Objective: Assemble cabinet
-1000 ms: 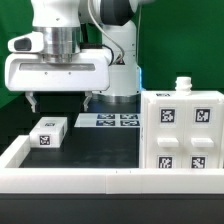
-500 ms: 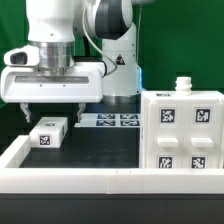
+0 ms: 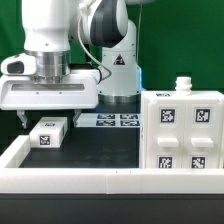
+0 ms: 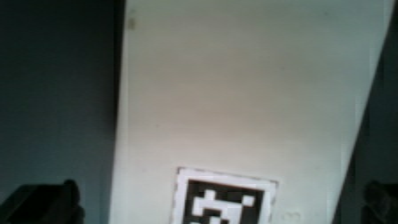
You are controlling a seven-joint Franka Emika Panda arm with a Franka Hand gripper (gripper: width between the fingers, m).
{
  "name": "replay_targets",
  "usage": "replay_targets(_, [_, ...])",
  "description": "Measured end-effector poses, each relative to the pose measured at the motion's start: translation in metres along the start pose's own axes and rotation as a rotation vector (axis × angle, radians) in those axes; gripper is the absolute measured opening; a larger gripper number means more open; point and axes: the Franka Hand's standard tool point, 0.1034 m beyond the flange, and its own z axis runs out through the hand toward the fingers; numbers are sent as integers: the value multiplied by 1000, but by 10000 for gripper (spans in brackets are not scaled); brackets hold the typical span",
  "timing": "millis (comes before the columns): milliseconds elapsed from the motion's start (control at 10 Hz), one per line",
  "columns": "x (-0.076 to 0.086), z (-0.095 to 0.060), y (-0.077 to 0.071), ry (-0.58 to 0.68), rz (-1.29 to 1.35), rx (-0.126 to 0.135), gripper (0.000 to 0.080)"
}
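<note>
End effector [image 3: 48, 118] moved over small block [image 3: 47, 133]; cabinet [image 3: 182, 135] well apart.

Before me sit two loose white pieces: one large cabinet [image 3: 180, 135], showing four tags [image 3: 167, 114] on its front and one knob [image 3: 181, 85] on top, and one small block [image 3: 48, 132] with two tags. One marker board [image 3: 110, 121]. My one gripper [image 3: 48, 118], two fingers [image 3: 21, 118].

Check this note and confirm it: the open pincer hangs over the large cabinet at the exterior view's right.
Not right. The open pincer hangs over the small white tagged block at the exterior view's left, not over the cabinet, which stands apart at the exterior view's right. The exterior view shows this.
</note>
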Motion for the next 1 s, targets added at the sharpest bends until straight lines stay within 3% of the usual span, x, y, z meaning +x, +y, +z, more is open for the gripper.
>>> replay_targets(100, [-1, 3, -1, -5, -1, 1, 797])
replay_targets(200, [-2, 4, -2, -6, -2, 2, 714])
replay_targets(300, [0, 3, -3, -5, -6, 2, 714])
replay_targets(400, [0, 3, -3, -5, -7, 2, 557])
replay_targets(900, [1, 1, -5, -7, -7, 5, 560])
replay_targets(1000, [7, -20, -19, -8, -23, 22, 560])
